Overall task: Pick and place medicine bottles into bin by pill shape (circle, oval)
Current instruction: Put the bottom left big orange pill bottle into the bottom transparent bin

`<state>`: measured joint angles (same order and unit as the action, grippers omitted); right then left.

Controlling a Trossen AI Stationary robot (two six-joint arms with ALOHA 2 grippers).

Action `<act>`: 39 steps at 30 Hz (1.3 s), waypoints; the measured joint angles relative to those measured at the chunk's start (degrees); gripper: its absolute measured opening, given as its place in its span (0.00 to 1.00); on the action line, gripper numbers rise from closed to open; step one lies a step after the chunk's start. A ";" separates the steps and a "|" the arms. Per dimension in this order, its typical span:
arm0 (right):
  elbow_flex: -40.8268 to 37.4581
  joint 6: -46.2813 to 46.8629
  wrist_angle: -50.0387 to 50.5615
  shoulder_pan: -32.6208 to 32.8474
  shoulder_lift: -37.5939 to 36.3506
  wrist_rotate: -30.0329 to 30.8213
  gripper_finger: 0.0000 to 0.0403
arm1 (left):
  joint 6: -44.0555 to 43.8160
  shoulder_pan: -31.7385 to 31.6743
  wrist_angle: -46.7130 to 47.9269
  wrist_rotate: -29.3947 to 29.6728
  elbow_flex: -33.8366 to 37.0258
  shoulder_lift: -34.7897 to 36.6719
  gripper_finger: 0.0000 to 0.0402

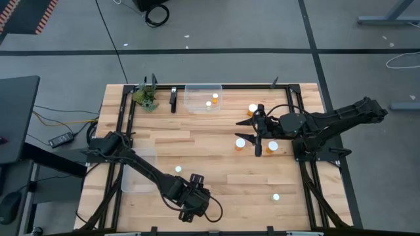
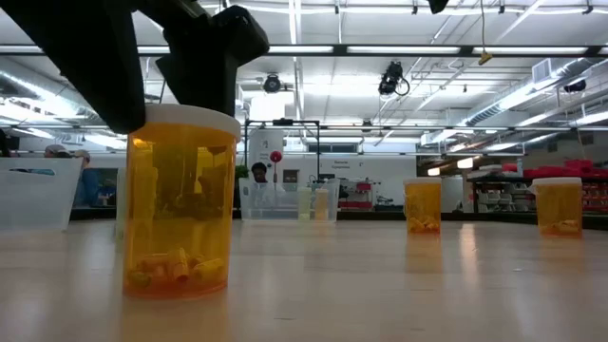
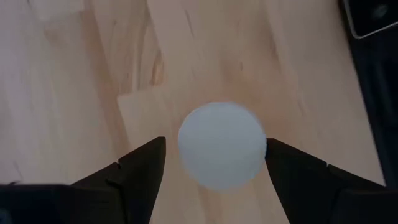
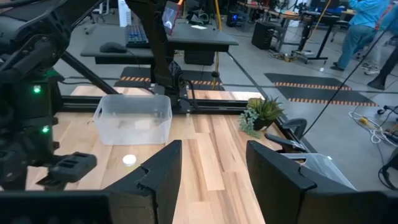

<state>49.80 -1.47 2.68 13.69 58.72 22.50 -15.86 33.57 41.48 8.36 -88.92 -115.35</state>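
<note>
My left gripper [image 1: 192,202] is near the table's front edge, pointing down, and hides a bottle in the high view. In the left wrist view it [image 3: 214,146] is open, with a finger on either side of that bottle's white cap [image 3: 222,144]. The low view shows this amber bottle [image 2: 180,204] standing upright on the table with pills inside. My right gripper [image 1: 257,131] is open and empty above the right middle of the table, between three bottles [image 1: 252,108] [image 1: 241,142] [image 1: 272,145]. Two more bottles [image 1: 177,169] [image 1: 275,196] stand apart on the table. My left gripper comes at the bottle from above with its fingers beside the cap. One fingertip [image 3: 273,152] stands right at the cap's rim [image 3: 262,146]; I cannot tell whether it touches. The other fingertip [image 3: 155,155] stands apart from the cap.
A clear bin [image 1: 203,98] at the far edge holds two bottles [image 1: 212,99]. A second clear bin [image 1: 138,174] lies at the left under my left arm. A small green plant [image 1: 147,97] and a dark object [image 1: 173,99] stand at the far left. People show in the room beyond.
</note>
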 joint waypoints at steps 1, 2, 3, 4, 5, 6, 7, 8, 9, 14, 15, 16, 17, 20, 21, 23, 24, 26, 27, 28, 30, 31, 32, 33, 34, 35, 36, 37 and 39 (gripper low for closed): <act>0.00 0.11 0.04 0.00 0.00 0.02 0.46 | 0.01 0.03 -0.94 -0.01 0.00 -0.10 0.70; 0.00 0.26 0.02 0.00 0.00 0.00 0.46 | 0.04 0.05 -1.80 0.09 0.00 -0.17 0.70; 0.00 0.32 0.02 0.00 0.00 0.00 0.46 | 0.07 0.08 -2.12 0.17 0.00 -0.18 0.70; 0.00 0.37 0.02 0.00 0.00 0.00 0.46 | 0.09 0.10 -2.28 0.23 0.00 -0.18 0.70; 0.00 0.39 0.06 0.00 0.00 0.00 0.46 | 0.10 0.09 -2.52 0.30 0.00 -0.18 0.70; 0.00 0.41 0.06 0.00 0.00 0.00 0.46 | 0.11 0.08 -2.57 0.53 0.00 -0.18 0.70; 0.00 0.41 0.04 0.06 0.00 0.02 0.46 | 0.13 0.05 -2.51 0.88 0.00 -0.18 0.70; 0.00 0.41 0.04 0.11 0.00 0.00 0.46 | 0.14 0.03 -2.52 1.05 0.00 -0.18 0.70; 0.00 0.45 0.06 0.11 0.00 0.00 0.46 | 0.27 0.03 -2.56 1.17 0.00 -0.18 0.70; 0.00 0.61 0.06 0.11 0.00 0.00 0.46 | 1.72 0.36 -2.56 2.57 0.02 -0.18 0.70; 0.00 0.61 0.06 0.11 0.00 0.00 0.46 | 2.08 0.42 -2.60 2.61 0.03 -0.18 0.70; 0.00 0.61 0.06 0.11 0.00 0.00 0.46 | 2.74 0.49 -2.68 2.58 0.04 -0.18 0.70; 0.00 0.61 0.09 0.11 0.00 -0.02 0.46 | 3.02 0.66 -2.72 2.60 0.04 -0.18 0.70; 0.00 0.54 0.06 0.11 0.00 0.00 0.46 | 4.27 0.84 -2.71 2.78 0.07 -0.18 0.70; 0.00 0.54 0.04 0.11 0.00 0.00 0.46 | 4.33 0.84 -2.78 2.80 0.07 -0.42 0.70; 0.00 0.52 -0.04 0.11 0.00 -0.02 0.46 | 4.52 0.82 -3.27 3.15 0.09 -1.12 0.70; 0.00 0.48 -0.04 0.11 0.00 -0.02 0.46 | 4.70 0.80 -2.96 3.43 0.21 -1.40 0.70; 0.02 0.51 -0.04 0.11 0.00 -0.01 0.46 | 5.08 0.80 -4.61 3.60 0.11 -2.07 0.70; 0.02 0.54 0.02 0.11 0.02 -0.01 0.46 | 5.61 0.87 -4.64 3.67 0.11 -2.14 0.70; 0.02 0.53 -0.07 0.11 0.04 -0.02 0.46 | 5.82 0.94 -4.29 3.69 0.11 -2.14 0.70; 0.09 0.49 -0.13 0.11 0.19 -0.02 0.46 | 5.94 1.06 -4.37 3.69 0.11 -2.14 0.70; 0.09 0.41 -0.11 0.11 0.22 -0.02 0.46 | 5.90 1.06 -4.17 3.69 0.11 -2.14 0.70; 0.09 0.41 -0.21 0.11 0.22 -0.02 0.46 | 5.80 1.08 -3.94 3.65 0.11 -2.14 0.70; 0.09 0.41 -0.33 0.11 0.26 -0.02 0.46 | 5.75 1.10 -3.91 3.66 0.11 -2.14 0.70; 0.09 0.39 -0.33 0.11 0.28 -0.02 0.46 | 5.75 1.10 -4.04 3.65 0.11 -2.14 0.69; 0.09 0.41 -0.33 0.11 0.30 -0.02 0.46 | 5.73 1.07 -4.00 3.67 0.11 -2.14 0.68; 0.09 0.41 -0.33 0.11 0.31 -0.02 0.46 | 5.61 1.06 -4.04 3.67 0.11 -2.14 0.67; 0.09 0.41 -0.33 0.11 0.31 -0.02 0.46 | 5.45 1.06 -4.10 3.67 0.11 -2.14 0.65; 0.09 0.41 -0.33 0.11 0.31 -0.02 0.46 | 4.58 1.06 -4.11 3.67 0.11 -2.14 0.61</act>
<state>49.89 -1.06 2.35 13.80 59.02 22.48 -11.28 34.63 37.37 12.03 -88.82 -117.49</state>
